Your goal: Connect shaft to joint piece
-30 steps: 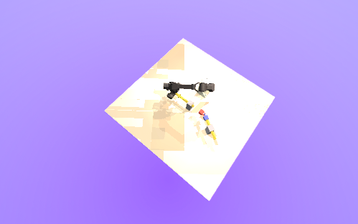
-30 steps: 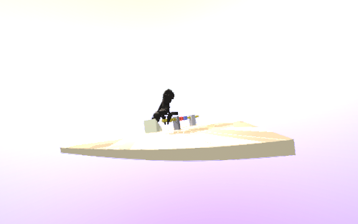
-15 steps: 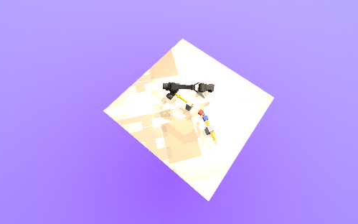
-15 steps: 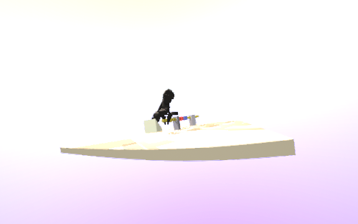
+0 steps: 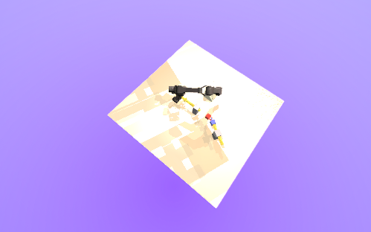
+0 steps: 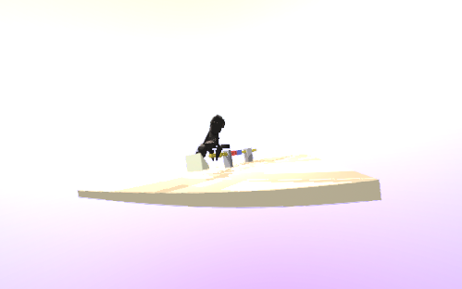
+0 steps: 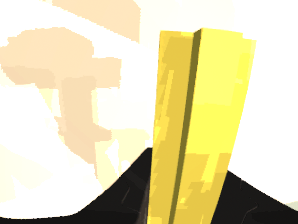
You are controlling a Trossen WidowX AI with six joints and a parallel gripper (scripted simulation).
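My gripper point(image 5: 181, 97) point(image 6: 215, 157) point(image 7: 171, 155) is shut on the second yellow shaft point(image 5: 190, 102) point(image 7: 215, 100), near its outer end. This shaft runs through the second block point(image 5: 195, 111) point(image 6: 228, 159), and its short tip point(image 5: 199, 109) sticks out on the far side. The red joint piece point(image 5: 208, 116) point(image 6: 233, 153) lies roughly in line with that tip, with a gap between them. Behind it are a blue piece point(image 5: 213, 122) point(image 6: 239, 152) and the first yellow shaft point(image 5: 221, 141) in its block point(image 5: 216, 134) point(image 6: 248, 155). The inside of the red piece's opening cannot be made out.
A pale box point(image 6: 195, 163) stands by the arm's base in the exterior view. The arm point(image 5: 192, 90) point(image 6: 212, 136) reaches over the light tabletop point(image 5: 247, 100) point(image 6: 298, 187). The slab's edges lie well away from the blocks.
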